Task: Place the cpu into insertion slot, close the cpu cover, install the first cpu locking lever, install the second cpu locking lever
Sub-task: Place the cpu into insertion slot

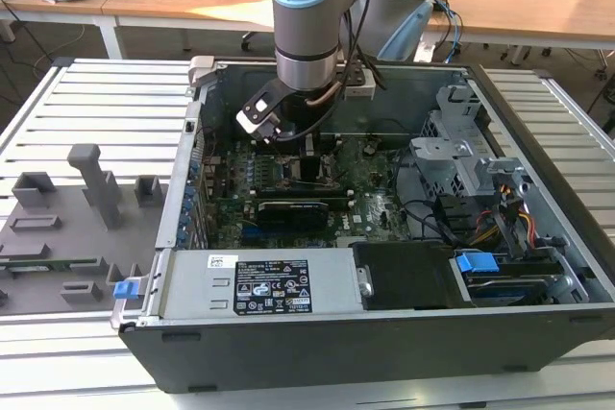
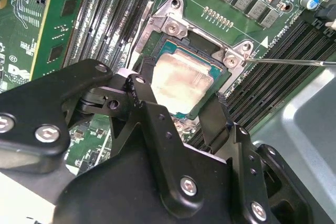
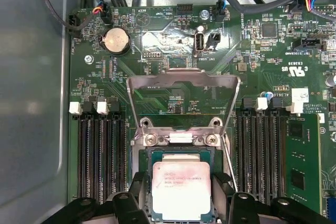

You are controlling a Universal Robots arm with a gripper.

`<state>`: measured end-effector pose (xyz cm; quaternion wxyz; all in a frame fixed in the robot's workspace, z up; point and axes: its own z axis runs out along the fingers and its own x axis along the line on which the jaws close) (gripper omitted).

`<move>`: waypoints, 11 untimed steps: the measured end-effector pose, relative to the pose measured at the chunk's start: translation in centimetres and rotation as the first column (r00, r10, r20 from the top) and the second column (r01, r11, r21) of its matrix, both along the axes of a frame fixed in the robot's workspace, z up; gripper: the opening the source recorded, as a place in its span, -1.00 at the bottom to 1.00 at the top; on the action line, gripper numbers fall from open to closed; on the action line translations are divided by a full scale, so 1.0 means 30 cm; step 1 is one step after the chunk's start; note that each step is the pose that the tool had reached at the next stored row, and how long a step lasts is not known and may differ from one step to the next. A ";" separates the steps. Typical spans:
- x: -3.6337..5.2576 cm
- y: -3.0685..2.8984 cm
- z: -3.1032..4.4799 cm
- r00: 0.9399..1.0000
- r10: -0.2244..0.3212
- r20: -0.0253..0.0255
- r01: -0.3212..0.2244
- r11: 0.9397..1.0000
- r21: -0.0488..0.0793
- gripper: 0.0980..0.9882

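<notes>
Near the middle of the green board (image 3: 157, 51), between banks of black memory slots (image 3: 100, 150), the cpu (image 3: 181, 187) lies flat in the insertion slot (image 3: 156, 153), metal face up. The pincer (image 3: 181, 199) straddles it, spread open, its fingers (image 3: 137, 188) outside the slot's rim. At the slot's hinge edge the cpu cover (image 3: 184, 80) stands raised, tilted open. A thin lever rod (image 3: 227, 161) slants beside the slot.
</notes>
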<state>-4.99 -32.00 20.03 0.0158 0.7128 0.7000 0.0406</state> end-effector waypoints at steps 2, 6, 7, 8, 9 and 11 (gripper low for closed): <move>0.000 0.000 0.000 1.000 0.000 0.000 0.000 1.000 0.000 0.16; 0.002 0.000 0.009 1.000 0.000 0.000 0.000 1.000 0.000 0.16; 0.002 0.000 0.016 1.000 0.000 0.000 0.000 1.000 0.000 0.16; 0.002 0.000 0.021 1.000 0.000 0.000 0.000 1.000 0.000 0.16; 0.002 0.000 0.026 1.000 0.000 0.000 0.000 1.000 0.000 0.16; 0.002 0.000 0.030 1.000 0.000 0.000 0.000 1.000 0.000 0.16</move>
